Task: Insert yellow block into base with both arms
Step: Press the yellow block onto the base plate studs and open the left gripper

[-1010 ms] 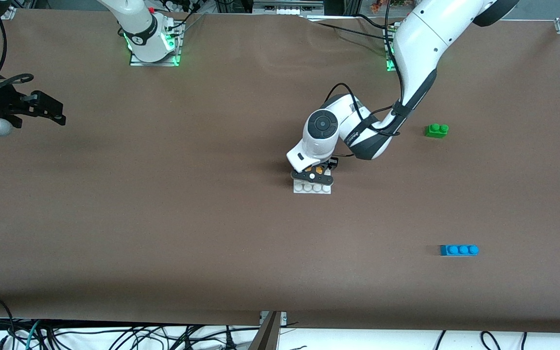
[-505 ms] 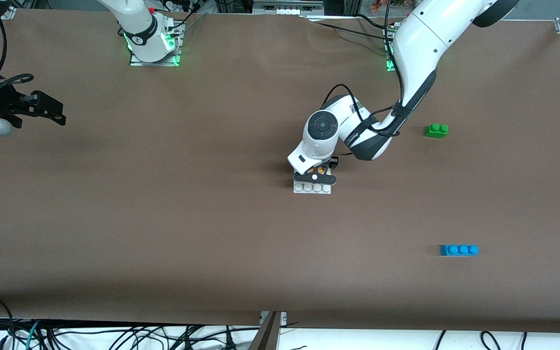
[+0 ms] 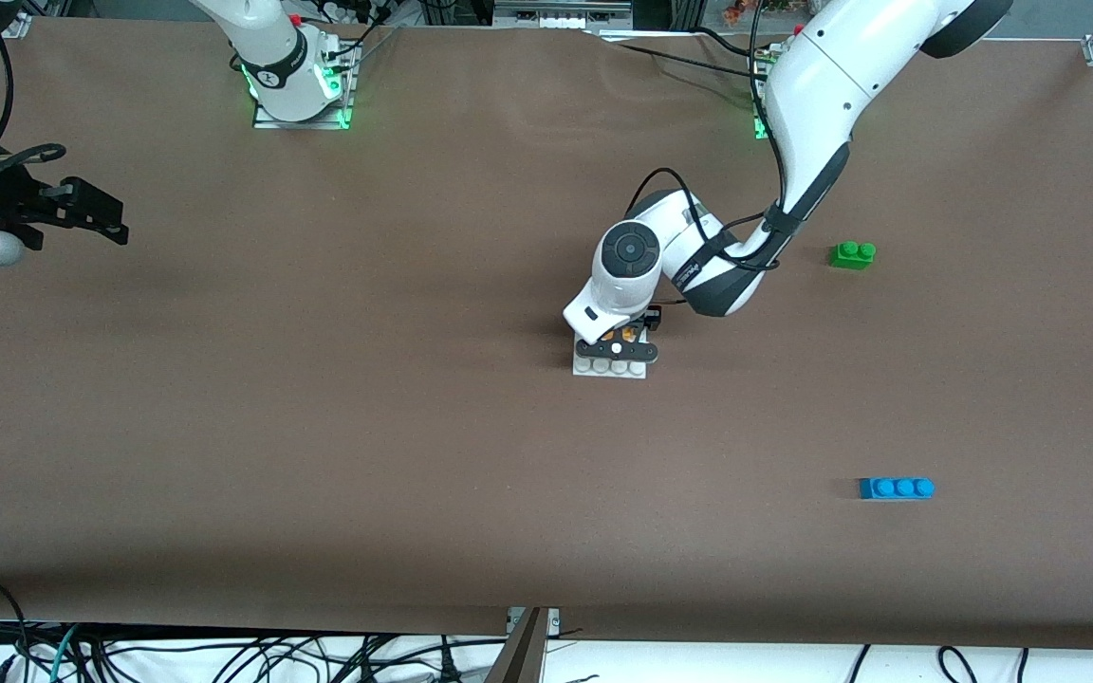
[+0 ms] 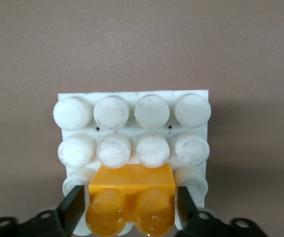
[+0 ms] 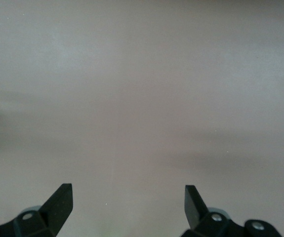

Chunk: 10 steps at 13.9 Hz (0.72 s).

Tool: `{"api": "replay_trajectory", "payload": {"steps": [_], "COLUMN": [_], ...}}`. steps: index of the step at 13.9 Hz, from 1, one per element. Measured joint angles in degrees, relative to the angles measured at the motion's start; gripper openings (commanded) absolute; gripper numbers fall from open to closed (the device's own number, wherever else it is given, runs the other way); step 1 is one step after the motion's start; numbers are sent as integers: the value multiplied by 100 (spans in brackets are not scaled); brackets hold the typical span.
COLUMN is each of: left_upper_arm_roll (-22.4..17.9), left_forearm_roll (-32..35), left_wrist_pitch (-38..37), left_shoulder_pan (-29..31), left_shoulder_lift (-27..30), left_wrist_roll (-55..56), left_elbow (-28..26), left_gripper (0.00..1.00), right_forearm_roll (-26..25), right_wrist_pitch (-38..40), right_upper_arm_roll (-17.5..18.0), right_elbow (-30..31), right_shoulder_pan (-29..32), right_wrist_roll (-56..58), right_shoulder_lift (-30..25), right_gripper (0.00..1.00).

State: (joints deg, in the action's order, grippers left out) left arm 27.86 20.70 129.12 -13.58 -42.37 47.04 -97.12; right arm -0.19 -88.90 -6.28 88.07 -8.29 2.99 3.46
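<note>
The block (image 4: 132,178) sits on the base (image 4: 132,98), so the main part of the task looks done. In the left wrist view it covers the middle two columns of studs, on the rows at the edge of the base closest to that camera. In the front view that is the edge of the base (image 3: 610,369) farther from the camera, under the left gripper (image 3: 615,347). The base lies around the middle of the table, somewhat toward the left arm's end.

The block looks level and low on the studs, with no tilt showing. Whether it is pressed fully home I cannot tell.

The block stands studs up. Its long axis runs along the table's length, from one arm's end toward the other, in line with the base's stud rows. Both its studs show side by side in the left wrist view.

The left gripper (image 4: 132,207) is low over the block, a finger at each short end. A sliver of white seems to show between each finger and the block, so I judge the grip released, not clenched.

The right gripper (image 3: 115,223) waits over bare table at the right arm's end, well apart from the base. Its jaws stand wide with nothing between them (image 5: 127,197).

What seems left: lift the left gripper clear, and perhaps a last push down if the block is not fully seated
</note>
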Motion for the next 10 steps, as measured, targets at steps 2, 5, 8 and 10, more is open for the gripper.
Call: {"api": "replay_trajectory", "payload": {"steps": [2, 5, 8, 10], "left_upper_arm_roll": [-1, 7, 12, 14], "left_forearm_roll": [0, 0, 0, -110], "left_wrist_pitch": [5, -202, -747, -1201], "left_shoulder_pan": [0, 0, 8, 38], "left_shoulder_lift": [0, 48, 369, 763], "left_wrist_roll": [27, 31, 31, 41], "left_elbow": [99, 418, 595, 642], "left_gripper": [100, 100, 100, 100], "right_forearm_roll": [0, 0, 0, 0], "right_wrist_pitch": [0, 0, 0, 0], "right_upper_arm_roll": [0, 0, 0, -1], "right_elbow": [0, 0, 0, 0], "right_shoulder_pan": [0, 0, 0, 0], "right_wrist_roll": [0, 0, 0, 0], "right_shoulder_lift": [0, 0, 0, 1], "right_gripper": [100, 100, 100, 100]}}
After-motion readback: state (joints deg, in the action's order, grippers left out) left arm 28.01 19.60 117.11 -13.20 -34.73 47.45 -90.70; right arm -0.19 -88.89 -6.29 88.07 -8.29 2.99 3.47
